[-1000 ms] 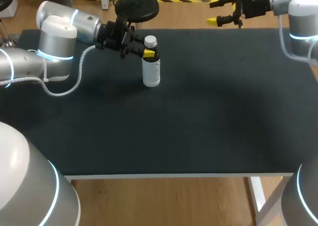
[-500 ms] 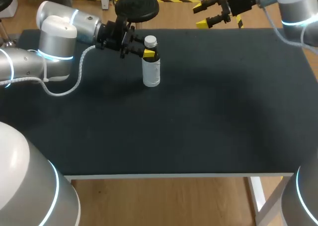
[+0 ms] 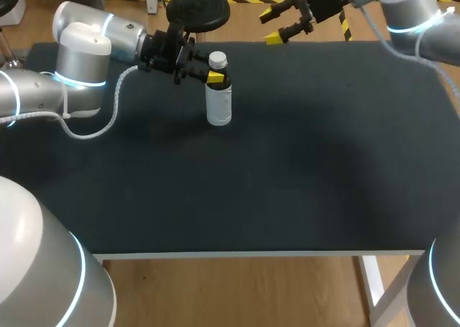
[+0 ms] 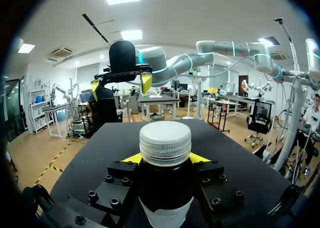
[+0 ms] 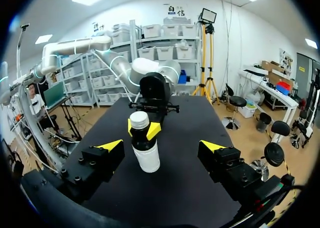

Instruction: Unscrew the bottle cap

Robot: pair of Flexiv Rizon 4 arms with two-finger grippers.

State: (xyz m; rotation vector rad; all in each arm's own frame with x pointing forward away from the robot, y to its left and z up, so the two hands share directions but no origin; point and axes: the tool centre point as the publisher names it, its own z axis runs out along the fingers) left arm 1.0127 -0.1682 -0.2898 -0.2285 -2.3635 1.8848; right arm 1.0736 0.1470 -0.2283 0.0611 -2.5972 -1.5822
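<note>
A small bottle [image 3: 218,100] with a white label, a dark neck and a white ribbed cap [image 3: 218,58] stands upright at the back left of the black table [image 3: 302,162]. My left gripper [image 3: 214,77] comes in level from the left and is shut on the bottle's neck just under the cap. In the left wrist view the cap [image 4: 165,143] rises between the yellow tips of the left gripper [image 4: 165,160]. My right gripper [image 3: 270,26] hangs open and empty over the table's far edge, right of the bottle. The right wrist view has the bottle [image 5: 145,153] ahead of the right gripper [image 5: 161,147], between its spread fingers' line but apart from them.
The left arm's white cable [image 3: 108,118] droops onto the table left of the bottle. The table's front edge [image 3: 259,254] runs across the near side.
My right arm has swung left along the table's far edge, bringing its open gripper nearer the bottle. The left gripper and bottle have kept still.
</note>
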